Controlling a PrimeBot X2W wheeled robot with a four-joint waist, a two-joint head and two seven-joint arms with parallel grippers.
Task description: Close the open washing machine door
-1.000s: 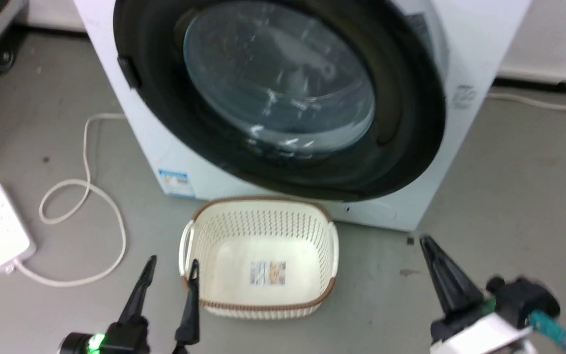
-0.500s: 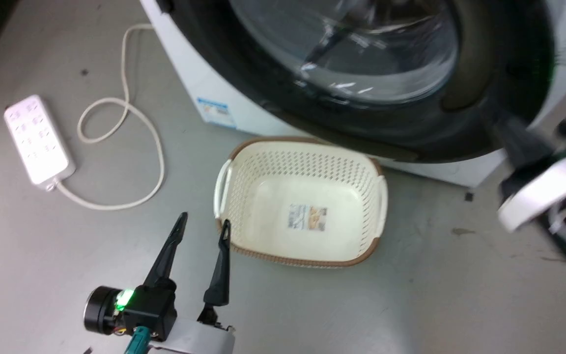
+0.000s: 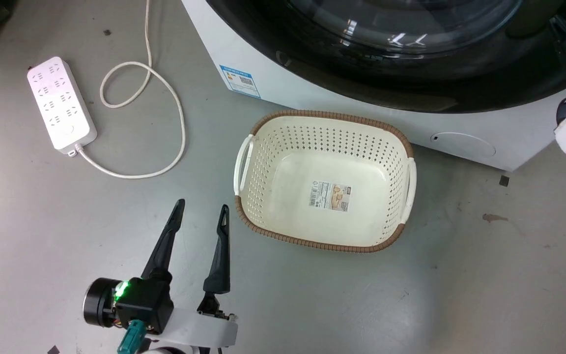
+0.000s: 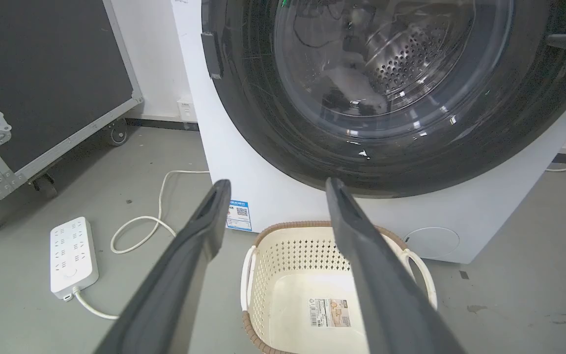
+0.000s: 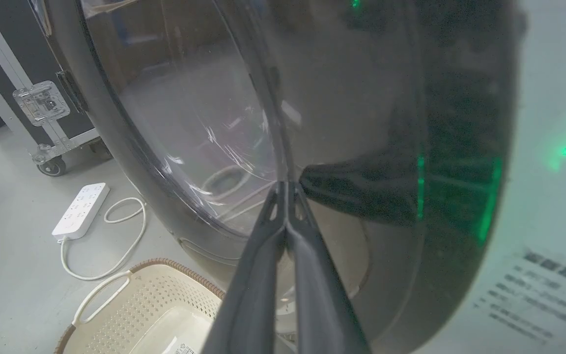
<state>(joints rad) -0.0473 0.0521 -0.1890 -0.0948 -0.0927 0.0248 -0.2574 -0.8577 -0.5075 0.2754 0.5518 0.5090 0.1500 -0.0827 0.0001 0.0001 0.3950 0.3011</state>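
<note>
Floor-level scene in front of the washing machine, a white front-loader.

- Washing machine door: wide glossy black rim with a bulging clear glass bowl. It sits across the round opening, close against the white front. From these angles I cannot tell whether it is latched. The steel perforated drum shows through the glass.
- Right gripper: its 2 dark fingers are pressed together with nothing between them. In the right wrist view the tips appear to touch the door's glossy face, right where their own reflection meets them. In the head view this arm sits at the far right edge, beside the door rim.
- Left gripper: fingers spread and empty, held low over the grey floor just left of the basket. It touches nothing. A green light glows on its body.
- Cream perforated basket: brown woven rim and 2 white side handles, with a paper sticker on its bottom. It stands upright on the floor directly below the door, near the machine front.
- Blue label is low on the machine's left front. A round service flap is low on the right.
- White power strip lies on the floor well left of the basket, with its cable looped beside it.
- Black flight case on castors stands left of the machine.
</note>
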